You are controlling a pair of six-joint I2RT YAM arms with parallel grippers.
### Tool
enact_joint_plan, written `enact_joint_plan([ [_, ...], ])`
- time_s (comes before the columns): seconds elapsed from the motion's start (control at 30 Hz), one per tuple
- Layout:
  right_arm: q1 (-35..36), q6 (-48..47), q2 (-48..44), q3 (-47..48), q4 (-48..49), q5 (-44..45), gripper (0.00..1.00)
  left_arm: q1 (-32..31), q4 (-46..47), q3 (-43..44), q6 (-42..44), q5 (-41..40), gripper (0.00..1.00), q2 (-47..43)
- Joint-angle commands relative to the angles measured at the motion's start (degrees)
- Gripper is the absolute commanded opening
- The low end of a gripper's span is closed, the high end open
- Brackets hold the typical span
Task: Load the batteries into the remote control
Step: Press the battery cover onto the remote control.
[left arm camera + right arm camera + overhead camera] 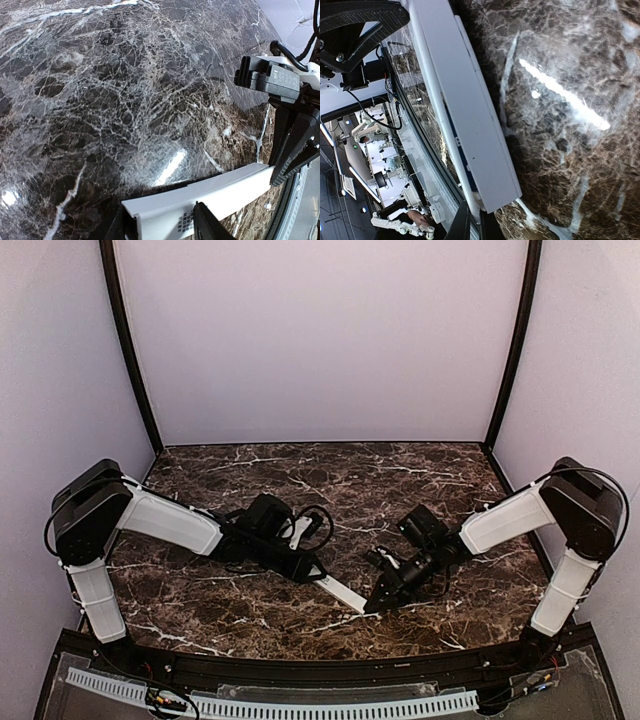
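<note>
One blue strip (460,150) along the remote control (470,100), right-wrist view only.

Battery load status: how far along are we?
Done: the remote control is picked up, clamped across its width by the left gripper. In hand: the right gripper is pinched shut on the remote's other end. Left: unclear. No batteries show loose in any view, and whether they already sit inside the remote cannot be told.
</note>
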Motion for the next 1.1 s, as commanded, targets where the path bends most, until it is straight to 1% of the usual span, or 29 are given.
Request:
enact_joint_plan([
  [0.0, -2.19, -0.64, 2.71, 0.62, 4.49, 8.47, 0.05, -1.24, -4.48, -1.68, 0.30, 2.64, 0.46, 2.47],
  [0.07, -2.90, -1.03, 2.53, 0.24, 4.30, 8.37, 0.08, -1.24, -4.88, -1.32, 0.47, 2.54, 0.46, 2.73],
  [0.2, -3.34, -1.95, 1.69, 0.14, 2.83, 8.94, 0.17, -1.19, -6.41, 0.05, 0.48, 1.69, 0.46, 3.25],
  [0.37, -3.46, -2.77, 1.50, 0.49, 1.96, 9.10, 0.23, -1.24, -8.02, 1.17, 0.60, 0.37, 0.44, 3.71],
  [0.57, -3.39, -3.31, 0.08, 0.83, 1.02, 9.17, 0.27, -1.24, -8.98, 1.90, 0.93, -0.27, 0.45, 3.54],
  [0.63, -3.34, -3.77, -0.08, 1.02, 0.49, 9.59, 0.31, -1.24, -10.49, 2.16, 1.12, -0.38, 0.44, 3.52],
  [0.9, -3.34, -4.18, 1.67, 1.85, 1.14, 9.37, 0.33, -1.24, -11.82, 2.49, 1.40, -1.21, 0.42, 3.21],
  [1.07, -3.34, -4.08, 1.30, 2.03, 0.99, 9.50, 0.34, -1.24, -10.69, 1.98, 0.54, 0.21, 0.42, 2.96],
])
